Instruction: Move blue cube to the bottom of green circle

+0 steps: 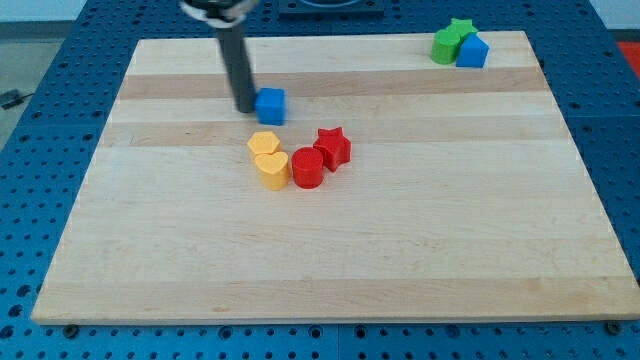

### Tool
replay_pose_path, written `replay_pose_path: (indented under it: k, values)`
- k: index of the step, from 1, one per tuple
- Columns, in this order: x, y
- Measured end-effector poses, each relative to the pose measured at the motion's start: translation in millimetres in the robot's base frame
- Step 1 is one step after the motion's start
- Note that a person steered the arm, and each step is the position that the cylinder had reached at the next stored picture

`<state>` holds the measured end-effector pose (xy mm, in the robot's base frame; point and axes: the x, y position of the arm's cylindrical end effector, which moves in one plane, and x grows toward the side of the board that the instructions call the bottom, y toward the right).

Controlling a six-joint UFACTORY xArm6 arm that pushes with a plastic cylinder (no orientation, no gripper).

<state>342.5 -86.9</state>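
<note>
**Mia:** Where is the blue cube (270, 105)?

**Ben:** It sits in the far half of the wooden surface (400, 260), a bit left of the middle. My tip (245, 107) is right at its left side, so close that they look like they touch. (There is no gripper here to be open or closed, just a straight dark rod.)

**Mia:** What is close to the cube?

**Ben:** Just nearer than it are four blocks in a bunch. A yellow block (263, 144) is at the far left of the bunch, and a yellow heart (272, 168) is pressed up on its near side. Right of the heart is a red cylinder (308, 168), and they touch. A red star (333, 147) leans on the cylinder's far right side.

**Mia:** And the green ones?

**Ben:** They are way off in the far right corner, well apart from the cube. There is a green block (445, 47) there. I think it is round, but it is too small to be sure. A green star (461, 29) is tucked just behind it. Another blue block (472, 51) touches them on the right.

**Mia:** What is under the surface?

**Ben:** A blue table (50, 60) full of little holes.
</note>
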Motion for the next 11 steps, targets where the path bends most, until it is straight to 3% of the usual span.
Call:
replay_pose_path:
  k: [2,4,6,7,9,11]
  values:
    - [12.3,111.7]
    - [31.8,81.9]
    - [54.1,167.8]
    - [54.3,182.6]
    - [57.0,110.4]
    - [27.1,140.2]
